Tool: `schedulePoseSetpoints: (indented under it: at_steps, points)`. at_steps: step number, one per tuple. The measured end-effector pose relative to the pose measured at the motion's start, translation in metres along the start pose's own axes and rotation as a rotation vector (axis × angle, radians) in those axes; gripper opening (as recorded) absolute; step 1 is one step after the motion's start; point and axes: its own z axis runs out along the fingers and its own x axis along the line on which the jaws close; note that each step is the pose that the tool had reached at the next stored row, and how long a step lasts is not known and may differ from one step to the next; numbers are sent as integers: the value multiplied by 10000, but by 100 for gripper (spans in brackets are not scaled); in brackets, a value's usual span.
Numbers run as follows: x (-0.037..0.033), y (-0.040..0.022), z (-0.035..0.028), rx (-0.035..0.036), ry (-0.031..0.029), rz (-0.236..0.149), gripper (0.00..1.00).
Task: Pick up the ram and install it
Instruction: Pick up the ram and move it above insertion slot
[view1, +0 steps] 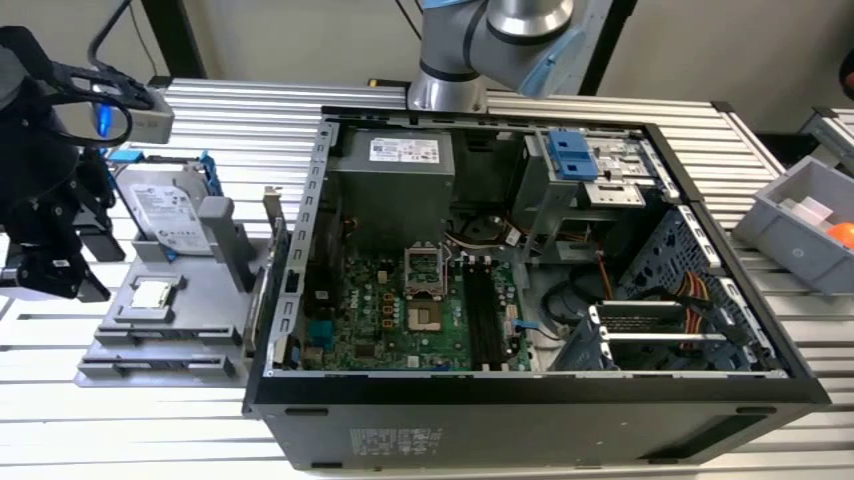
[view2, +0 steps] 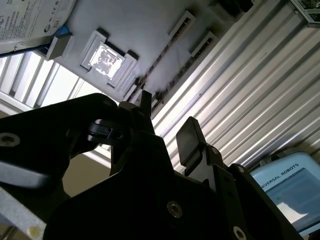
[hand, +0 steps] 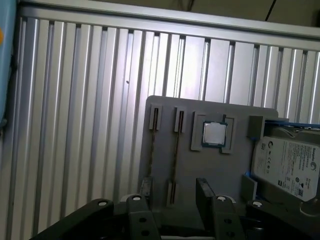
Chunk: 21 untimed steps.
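Lining up is the whole game here: your claw (hand: 172, 197) hangs over the grey holder (hand: 235, 165) with its fingers (hand: 206, 189) apart. The ram (hand: 176, 155) stands on edge in a slot, in line with the gap between them. I'd get the pads square to the stick's flat faces and centred along its length, so it lifts straight without racking. It's a thin, stiff board, showing just a dark narrow edge. Holder looks like matte moulded plastic; the desk (hand: 75, 125) is shiny ribbed metal. The chip (hand: 215, 133) and drive (hand: 285, 165) sit on the same holder, off to one side.
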Motion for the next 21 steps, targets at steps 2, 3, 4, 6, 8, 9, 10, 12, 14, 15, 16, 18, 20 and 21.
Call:
schedulePoseSetpoints:
  at_steps: [2, 3, 4, 6, 8, 9, 10, 12, 14, 15, 16, 18, 20, 21]
  points:
    - [2, -1, 15, 1, 0, 0, 100]
    - [4, -1, 23, 0, 0, 0, 100]
    - [6, -1, 32, 0, 0, -1, 100]
    - [11, -1, 49, 0, 0, 0, 100]
    - [21, -2, 62, -1, 1, -2, 100]
    - [27, -2, 68, -1, 0, -2, 100]
    - [31, -3, 74, -2, -1, -1, 100]
    - [40, -4, 85, -7, 0, 0, 100]
    - [49, -6, 95, -10, -1, 0, 100]
    - [54, -6, 100, -11, -1, 0, 100]
    - [59, -7, 106, -12, -2, 0, 100]
    - [63, -7, 125, -13, -1, 2, 100]
    - [65, -8, 150, -14, -1, 1, 100]
    - [66, -9, 162, -14, -1, 0, 100]
